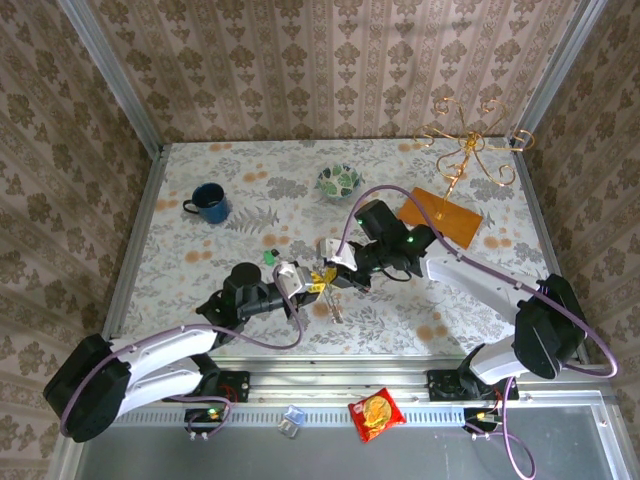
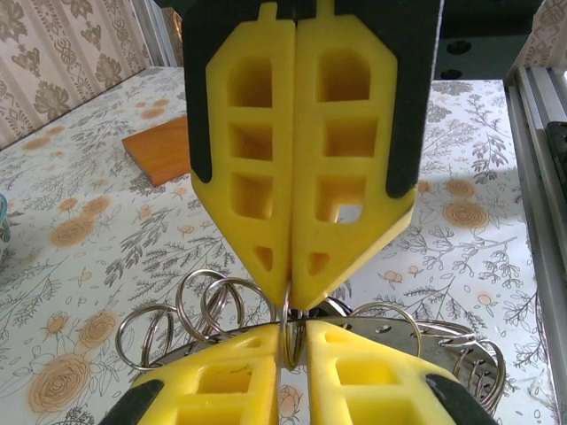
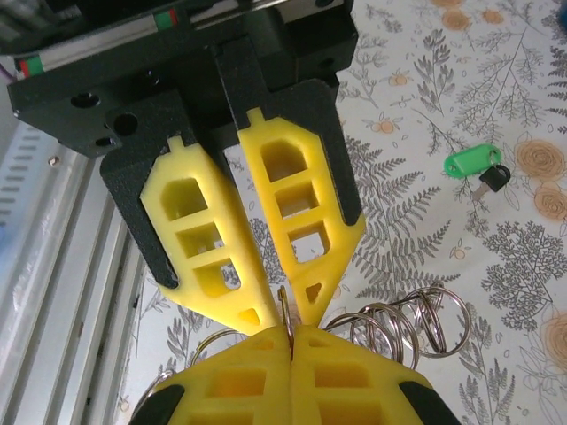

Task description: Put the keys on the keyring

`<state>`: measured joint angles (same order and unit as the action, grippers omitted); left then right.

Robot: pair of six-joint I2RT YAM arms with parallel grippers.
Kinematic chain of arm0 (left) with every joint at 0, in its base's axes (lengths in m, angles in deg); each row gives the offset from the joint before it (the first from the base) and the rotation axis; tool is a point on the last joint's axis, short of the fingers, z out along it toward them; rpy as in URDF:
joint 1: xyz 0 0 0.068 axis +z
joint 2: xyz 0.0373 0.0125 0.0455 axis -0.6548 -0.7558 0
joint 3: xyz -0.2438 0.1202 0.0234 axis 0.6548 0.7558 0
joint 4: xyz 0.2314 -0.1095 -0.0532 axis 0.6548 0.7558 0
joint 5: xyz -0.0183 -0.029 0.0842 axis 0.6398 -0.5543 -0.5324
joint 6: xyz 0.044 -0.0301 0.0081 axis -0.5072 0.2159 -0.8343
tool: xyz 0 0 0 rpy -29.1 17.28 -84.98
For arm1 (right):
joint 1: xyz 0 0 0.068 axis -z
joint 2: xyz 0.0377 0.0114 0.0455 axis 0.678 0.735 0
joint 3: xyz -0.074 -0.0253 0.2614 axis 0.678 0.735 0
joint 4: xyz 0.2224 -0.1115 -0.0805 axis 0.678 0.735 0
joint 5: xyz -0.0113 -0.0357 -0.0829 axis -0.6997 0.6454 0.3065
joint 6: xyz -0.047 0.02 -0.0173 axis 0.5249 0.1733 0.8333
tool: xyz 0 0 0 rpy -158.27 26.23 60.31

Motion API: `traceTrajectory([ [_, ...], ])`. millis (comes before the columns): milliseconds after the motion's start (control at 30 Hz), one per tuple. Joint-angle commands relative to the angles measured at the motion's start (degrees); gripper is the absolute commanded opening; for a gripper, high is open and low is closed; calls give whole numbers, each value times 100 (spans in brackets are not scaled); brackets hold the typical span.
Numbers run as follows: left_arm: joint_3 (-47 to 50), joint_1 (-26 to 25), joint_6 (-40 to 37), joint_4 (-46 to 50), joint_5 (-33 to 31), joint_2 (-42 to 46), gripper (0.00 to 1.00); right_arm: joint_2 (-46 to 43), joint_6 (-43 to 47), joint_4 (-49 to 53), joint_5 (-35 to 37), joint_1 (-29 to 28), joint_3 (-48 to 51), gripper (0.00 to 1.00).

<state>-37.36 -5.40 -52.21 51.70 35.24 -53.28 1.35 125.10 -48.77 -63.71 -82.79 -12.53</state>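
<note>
I work in a robot test cell dressed up as a home, not in a real room. Wallpapered panels [image 1: 300,60] close three sides, held by bare aluminium posts [image 1: 112,75]. My bench [image 1: 180,170] has a flowered cover that meets a metal rail [image 1: 330,383] at the near edge. On it stand a mug [image 1: 208,203], a bowl [image 1: 339,181] and what looks like a gilt wire stand [image 1: 465,150].

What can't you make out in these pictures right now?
Top view: what the left tool and right tool pinch between them is too small to see.
Left wrist view: the ring bunch is partly hidden behind the yellow fingers.
Right wrist view: the green-tagged key's teeth are too small to make out.
</note>
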Motion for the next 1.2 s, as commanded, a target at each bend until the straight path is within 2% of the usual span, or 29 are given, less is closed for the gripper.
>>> traceTrajectory([
  [0,-231,47,-195,287,-10,75,15,106,379,584,271,-150,-257,0],
  [167,-308,55,-239,371,75,43,12,166,512,759,379,-295,-427,0],
  [300,-344,51,-280,373,99,36,5,218,560,892,401,-354,-487,0],
  [367,-335,58,-281,336,51,42,1,178,480,837,344,-354,-447,0],
  [467,-271,60,-221,164,37,54,0,44,213,555,248,-290,-237,0],
  [500,-243,67,-179,86,41,53,0,-18,59,360,210,-242,-139,5],
  [567,-166,60,-158,-32,82,54,0,-174,-259,-42,152,-123,78,21],
  [633,-86,61,-150,-158,110,49,0,-307,-581,-417,114,17,323,26],
  [800,40,61,-149,-312,112,47,0,-708,-1084,-843,-192,264,736,27],
  [1167,80,60,-140,-410,146,44,0,-631,-1244,-881,-423,268,818,26],
])
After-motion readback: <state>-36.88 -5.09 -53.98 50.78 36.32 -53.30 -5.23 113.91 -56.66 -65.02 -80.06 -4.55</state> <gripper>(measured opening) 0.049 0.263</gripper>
